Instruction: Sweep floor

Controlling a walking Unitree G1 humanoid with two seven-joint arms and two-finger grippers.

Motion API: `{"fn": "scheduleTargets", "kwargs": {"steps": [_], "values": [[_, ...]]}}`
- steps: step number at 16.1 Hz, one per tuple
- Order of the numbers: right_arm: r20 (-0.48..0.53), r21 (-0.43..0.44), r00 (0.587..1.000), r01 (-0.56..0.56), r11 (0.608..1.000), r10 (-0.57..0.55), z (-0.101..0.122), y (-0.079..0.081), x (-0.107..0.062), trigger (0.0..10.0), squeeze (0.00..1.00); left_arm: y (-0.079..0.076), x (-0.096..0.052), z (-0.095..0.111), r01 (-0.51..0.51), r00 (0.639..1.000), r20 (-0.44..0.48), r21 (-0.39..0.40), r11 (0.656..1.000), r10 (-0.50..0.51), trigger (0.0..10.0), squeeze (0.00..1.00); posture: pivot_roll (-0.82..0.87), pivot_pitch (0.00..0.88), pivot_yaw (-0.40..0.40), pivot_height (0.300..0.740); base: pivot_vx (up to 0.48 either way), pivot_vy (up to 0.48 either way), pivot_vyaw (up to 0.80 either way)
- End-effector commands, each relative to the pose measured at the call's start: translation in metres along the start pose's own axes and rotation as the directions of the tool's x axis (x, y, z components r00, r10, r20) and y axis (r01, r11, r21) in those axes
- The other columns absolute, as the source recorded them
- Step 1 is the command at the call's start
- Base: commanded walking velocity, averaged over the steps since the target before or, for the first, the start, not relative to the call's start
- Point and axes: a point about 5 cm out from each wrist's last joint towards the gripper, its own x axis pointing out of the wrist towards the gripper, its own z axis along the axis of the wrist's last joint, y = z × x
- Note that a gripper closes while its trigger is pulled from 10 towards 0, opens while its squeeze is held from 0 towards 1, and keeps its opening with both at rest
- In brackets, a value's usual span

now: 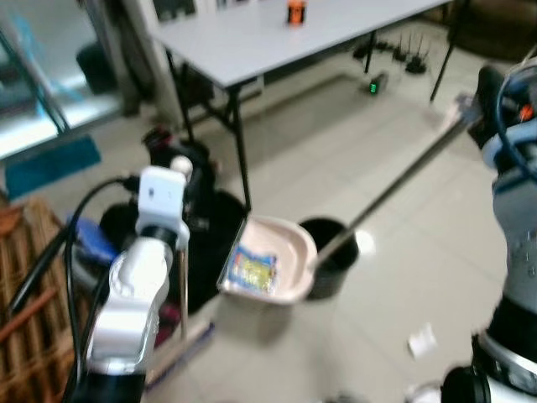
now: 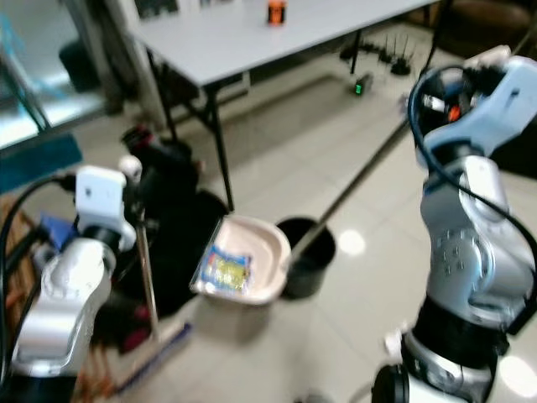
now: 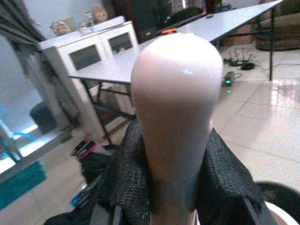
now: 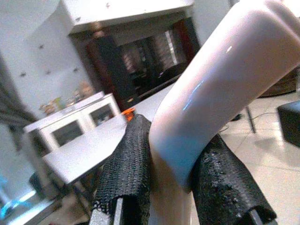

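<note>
A pink dustpan (image 1: 273,260) is tipped up off the floor with a yellow and blue wrapper (image 1: 252,270) lying in it. The broom's thin upright pole (image 1: 183,290) ends in a pale knob (image 3: 176,93), and my left gripper (image 3: 173,168) is shut on that knob. My right gripper (image 4: 171,164) is shut on the pale curved top of the dustpan handle (image 4: 211,89), at the right (image 2: 436,101). The long grey dustpan pole (image 1: 403,180) slants down to the pan, in front of a black bin.
A grey table (image 1: 252,42) on black legs stands ahead with an orange object (image 1: 295,12) on it. Black bags (image 1: 197,210) lie under its near corner. A wicker basket (image 1: 25,285) sits at the left. White paper scraps (image 1: 422,340) lie on the tiled floor at the right.
</note>
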Motion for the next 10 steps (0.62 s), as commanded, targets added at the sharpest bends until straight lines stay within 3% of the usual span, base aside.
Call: {"fn": "scheduleTargets", "kwargs": {"steps": [1,9,10], "values": [[0.087,-0.010,0.996,0.007,1.000,-0.006,0.0187,0.0001,-0.0014,10.0,0.00,-0.0047,0.0030,0.0095,0.027,0.999,0.042,0.001,1.000,-0.027,10.0,0.00,-0.04,0.037,0.063,0.740,0.442,0.000,-0.66],[0.105,-0.031,0.994,0.027,0.999,-0.023,0.0227,-0.0055,-0.0047,10.0,0.00,-0.0048,0.0047,0.0057,0.031,0.999,0.016,0.004,1.000,-0.031,10.0,0.00,-0.04,0.032,0.072,0.740,0.421,0.000,0.00],[0.107,-0.034,0.994,0.030,0.999,-0.027,0.0233,-0.0063,-0.0048,10.0,0.00,-0.0055,0.0043,0.0039,0.036,0.999,0.006,-0.002,0.999,-0.036,10.0,0.00,-0.05,0.031,0.073,0.740,0.000,0.000,0.00]]}}
